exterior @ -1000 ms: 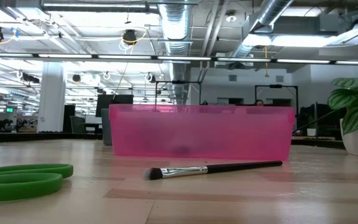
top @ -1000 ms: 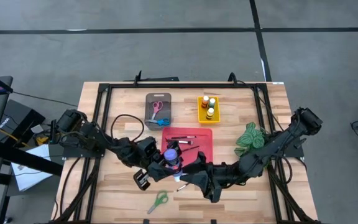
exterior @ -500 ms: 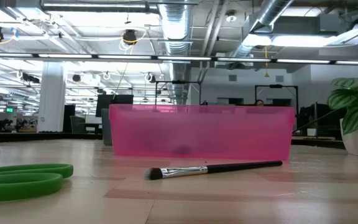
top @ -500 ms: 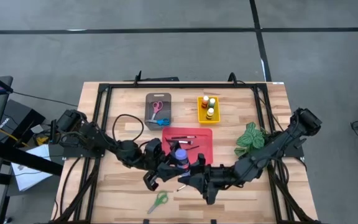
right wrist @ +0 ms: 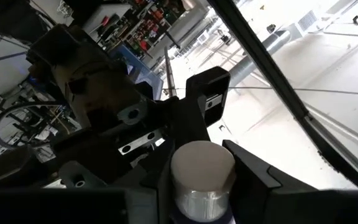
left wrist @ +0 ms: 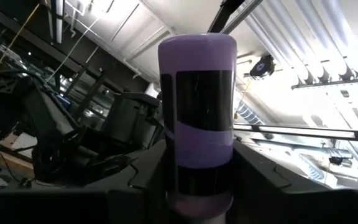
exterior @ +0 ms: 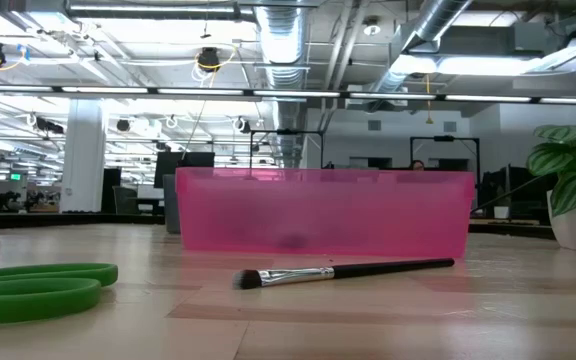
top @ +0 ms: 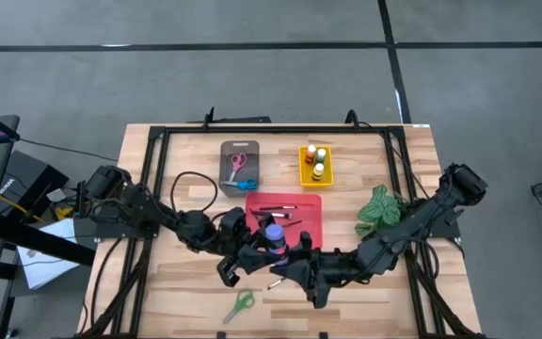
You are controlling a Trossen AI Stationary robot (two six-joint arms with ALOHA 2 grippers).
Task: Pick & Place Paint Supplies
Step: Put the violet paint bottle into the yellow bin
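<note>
Upside down, purple paint bottle [top: 273, 233] is clamped by left gripper [top: 260, 247] and right gripper [top: 288, 258], near red tray [top: 304, 202] edge.

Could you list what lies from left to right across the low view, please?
Green scissors → paintbrush in front of the pink tray → leafy plant in its white pot.

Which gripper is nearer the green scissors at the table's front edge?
Left. The left gripper is up beside the red tray, just above-right of the green scissors; the right gripper sits slightly farther right.
</note>
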